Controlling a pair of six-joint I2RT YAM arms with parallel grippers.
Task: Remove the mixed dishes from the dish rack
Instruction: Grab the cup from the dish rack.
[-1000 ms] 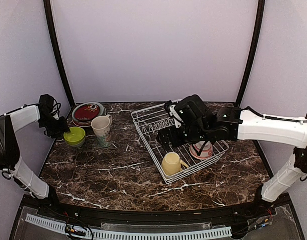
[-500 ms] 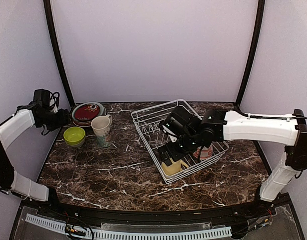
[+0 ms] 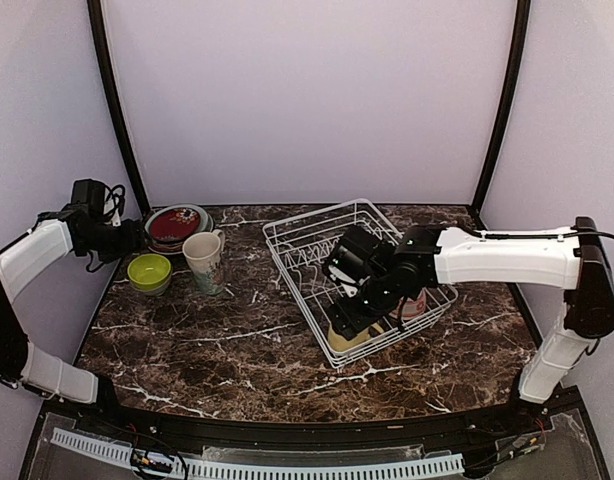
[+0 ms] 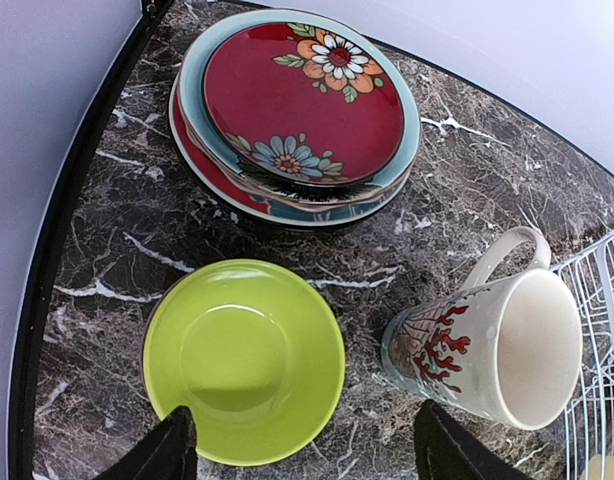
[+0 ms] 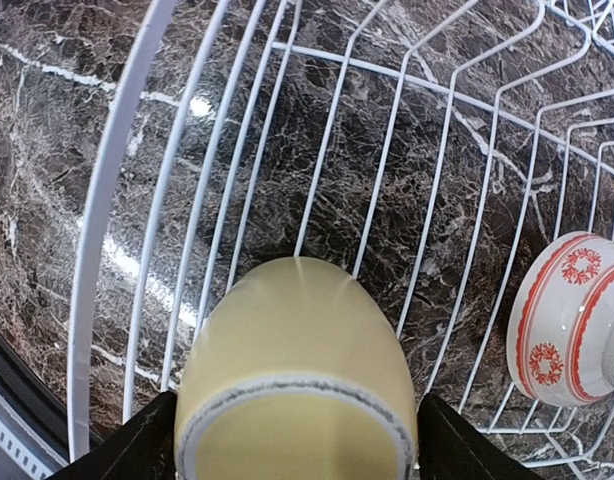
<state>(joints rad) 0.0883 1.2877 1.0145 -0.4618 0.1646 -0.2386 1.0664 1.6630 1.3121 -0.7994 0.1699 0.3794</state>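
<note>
The rack (image 3: 309, 232) is a white wire basket with thin round rods and a thicker rim. It sits at an angle on the right half of the table (image 3: 207, 340), a glossy dark-brown marble top with white veins.

Two dishes lie in the rack's near end. The yellow mug (image 5: 297, 370) is smooth, pale and rounded, and stands upside down with a dull grey ring around the end that faces the wrist camera. Beside it is a white bowl (image 5: 567, 320) with red bands and rosettes.

On the table's left are the plates (image 4: 302, 100), a stack of glazed red and pale blue-green rounds with a flower pattern on the top one. Near them are a shiny lime bowl (image 4: 242, 360) and an upright cream mug (image 4: 487, 350) with a red coral print and a loop handle.

The right gripper (image 5: 297, 450) reaches down into the rack. Its dark fingers (image 5: 127, 445) are set wide on either side of the yellow mug, right at its walls. I cannot tell whether they press on it.

The left gripper (image 4: 302, 455) hangs above the lime bowl's near edge with its fingers (image 4: 172, 450) spread wide, holding nothing.
</note>
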